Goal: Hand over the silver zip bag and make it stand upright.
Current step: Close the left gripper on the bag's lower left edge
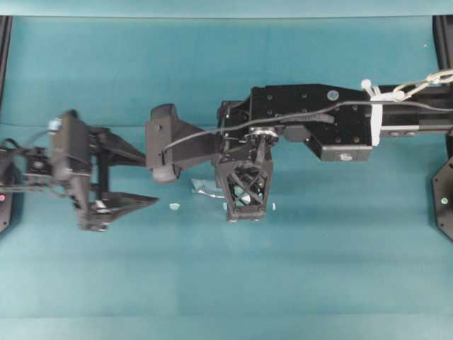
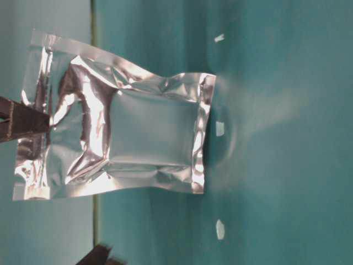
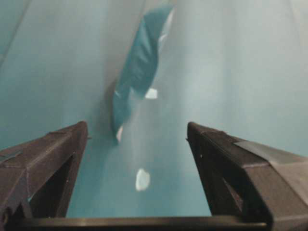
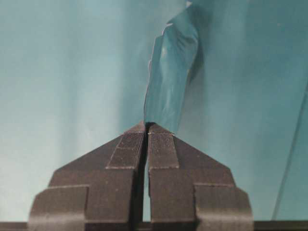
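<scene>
Upright on the teal table surface (image 1: 297, 283), the shiny, crinkled silver foil zip bag (image 2: 127, 135) stands pinched at its top sealed edge by the right gripper (image 4: 146, 126), whose ribbed black fingers (image 4: 126, 147) are clenched together on the foil. The left gripper (image 3: 137, 132) is released, its two black fingers (image 3: 53, 159) spread wide and apart from the pouch, which stands well ahead of them.

The pouch is sealed and puffed around a darker grey centre panel; its contents cannot be told from any view.

Only the table-level camera, whose picture is turned on its side, shows the bag's full face, with its bottom edge meeting the tabletop and a dark fingertip clamped on the opposite edge. Overhead, the right arm hides nearly all of it, leaving a silver corner (image 1: 204, 188) showing beside the wrist, while the left gripper (image 1: 138, 185) sits off to the left. Both wrist cameras see the pouch edge-on, mirroring the teal cloth. Small white paper scraps (image 2: 220, 128) lie on the surface near the bag's base; overhead, one (image 1: 174, 206) lies between the two grippers.
</scene>
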